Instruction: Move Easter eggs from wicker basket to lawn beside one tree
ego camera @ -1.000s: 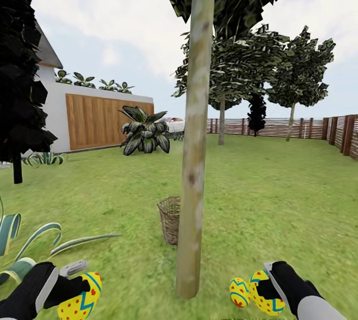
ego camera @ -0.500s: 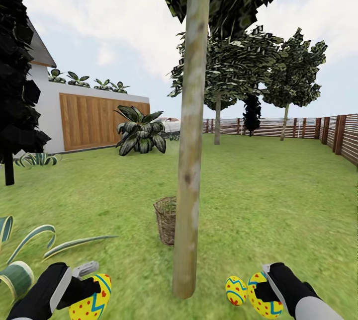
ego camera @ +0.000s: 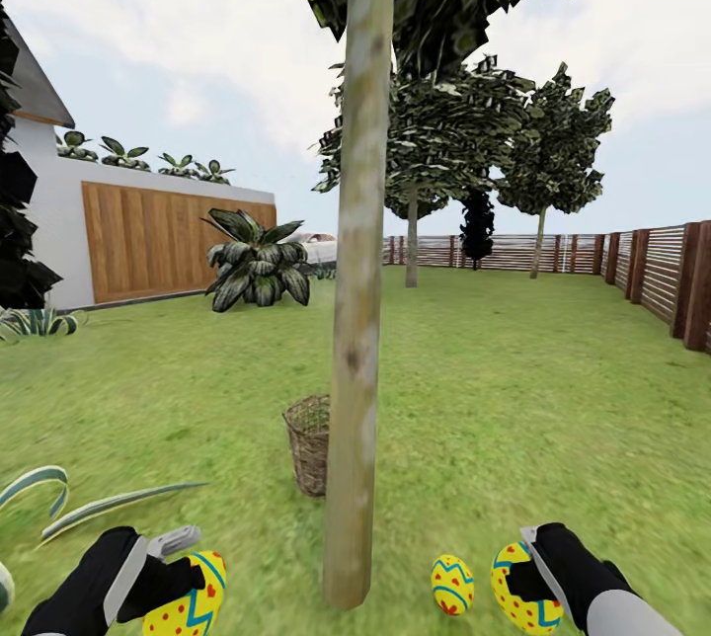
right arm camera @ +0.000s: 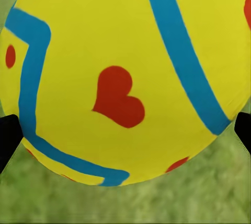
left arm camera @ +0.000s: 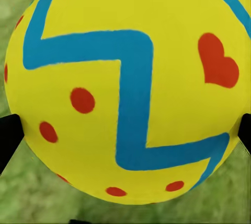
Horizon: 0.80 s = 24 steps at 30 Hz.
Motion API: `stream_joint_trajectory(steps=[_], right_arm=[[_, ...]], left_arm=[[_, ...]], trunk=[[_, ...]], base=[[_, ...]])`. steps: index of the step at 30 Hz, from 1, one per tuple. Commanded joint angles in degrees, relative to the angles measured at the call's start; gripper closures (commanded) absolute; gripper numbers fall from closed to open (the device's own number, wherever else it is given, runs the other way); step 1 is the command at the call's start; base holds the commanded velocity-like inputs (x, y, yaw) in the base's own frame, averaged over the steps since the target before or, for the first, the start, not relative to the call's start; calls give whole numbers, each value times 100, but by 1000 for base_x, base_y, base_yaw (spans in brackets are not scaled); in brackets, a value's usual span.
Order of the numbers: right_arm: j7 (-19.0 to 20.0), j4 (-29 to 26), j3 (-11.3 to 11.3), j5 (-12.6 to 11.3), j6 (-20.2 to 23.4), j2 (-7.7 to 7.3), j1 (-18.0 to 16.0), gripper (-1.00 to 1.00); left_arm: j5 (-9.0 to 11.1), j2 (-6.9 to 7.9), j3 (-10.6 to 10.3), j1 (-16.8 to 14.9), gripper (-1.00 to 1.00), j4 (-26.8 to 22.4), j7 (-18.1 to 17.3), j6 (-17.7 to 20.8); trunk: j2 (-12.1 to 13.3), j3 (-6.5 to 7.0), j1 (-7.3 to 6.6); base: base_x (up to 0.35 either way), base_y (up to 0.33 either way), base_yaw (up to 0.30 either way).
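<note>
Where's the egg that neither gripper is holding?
In the head view, the loose egg lies on the lawn, between the tree and the right gripper.

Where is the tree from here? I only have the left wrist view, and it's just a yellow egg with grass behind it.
Observer: In the head view the tree trunk stands close ahead, to the right of your left gripper.
Operator: Where are the other two eggs?
Observer: The loose egg lies on the lawn right of the trunk's foot. The right gripper holds the right-hand egg beside it.
Operator: And the basket?
Observer: The wicker basket stands upright just behind the trunk, partly hidden by it.
</note>
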Motion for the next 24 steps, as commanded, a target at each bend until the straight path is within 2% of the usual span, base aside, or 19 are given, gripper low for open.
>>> stream_joint_trajectory(steps=[1, 8, 11, 15, 16, 17, 19, 21, 24], right_arm=[[48, -12, -42, 57, 24, 4, -2, 100], [48, -10, -45, 54, 27, -11, -2, 100], [46, 254, -22, 86, 22, 130, -2, 100], [47, 320, -20, 90, -13, 169, -2, 100], [48, 331, -23, 79, -280, 160, -2, 100], [44, 375, -24, 71, -716, 155, -2, 100], [41, 446, -24, 70, -1134, 162, -2, 100], [40, 464, -16, 81, -1228, 182, -2, 100], [40, 477, -15, 87, -1249, 259, -2, 100]], left_arm=[[-11, -5, 18, -4, 100, -3, -37, 24], [7, -19, 10, -4, 100, 4, -35, 26], [0, -15, 18, -5, 100, 4, -31, 29], [11, -45, 16, -4, 100, 0, -38, 15], [-1, -110, 17, -4, 100, 2, -37, -122], [-15, -150, 13, -4, 100, 17, -29, -598], [-20, -168, 13, -4, 100, 151, -14, -1292], [-14, -179, 2, -4, 100, 190, -26, -1483], [2, -187, -9, -4, 100, 192, -56, -1529]], trunk=[[-3, -8, 3], [-3, -8, 3], [-3, -8, 3], [-3, -8, 3], [-3, -8, 3], [-3, -8, 3], [-3, -8, 3], [-3, -8, 3], [-3, -8, 3]], base=[[344, 0, -2], [342, 0, 0], [268, 0, 0], [266, 0, 0], [282, 0, 0], [240, 0, 0], [193, 0, 0], [85, 0, 0], [13, 0, 0]])
